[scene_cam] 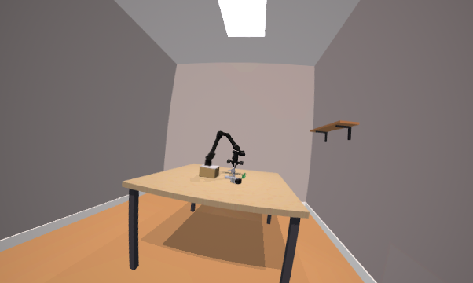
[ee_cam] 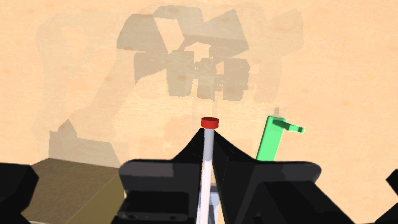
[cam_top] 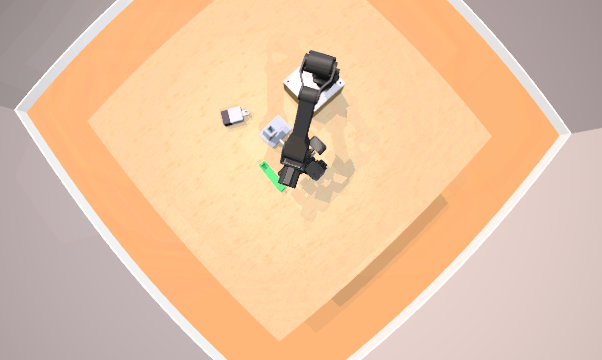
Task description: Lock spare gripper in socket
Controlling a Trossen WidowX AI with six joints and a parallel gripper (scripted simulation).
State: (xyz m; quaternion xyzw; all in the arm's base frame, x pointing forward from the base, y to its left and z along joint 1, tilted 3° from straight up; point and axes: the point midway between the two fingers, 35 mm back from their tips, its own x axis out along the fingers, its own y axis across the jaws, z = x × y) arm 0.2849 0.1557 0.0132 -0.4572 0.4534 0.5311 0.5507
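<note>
My gripper [ee_cam: 205, 131] [scene_cam: 234, 167] is shut on the lock pin [ee_cam: 207, 155], a pale rod with a red head [ee_cam: 210, 122] just beyond the fingertips. The pin's far end runs out of the bottom of the wrist view. The grey mount [cam_top: 282, 124] stands on the table beside the arm, left of the gripper in the top view. Its square socket [cam_top: 271, 130] shows no spare gripper in it. A pale rod end shows between mount and arm; whether it is clear of the socket I cannot tell. The spare gripper [cam_top: 235, 115] [scene_cam: 237, 181], white and black, lies left of the mount.
A green bar with a small side arm [cam_top: 272, 176] [ee_cam: 270, 137] [scene_cam: 243, 175] lies close to the gripper, partly under it in the top view. The arm's base box [cam_top: 293, 93] [scene_cam: 208, 172] stands behind the mount. A wall shelf [scene_cam: 332, 126] is far off to the right.
</note>
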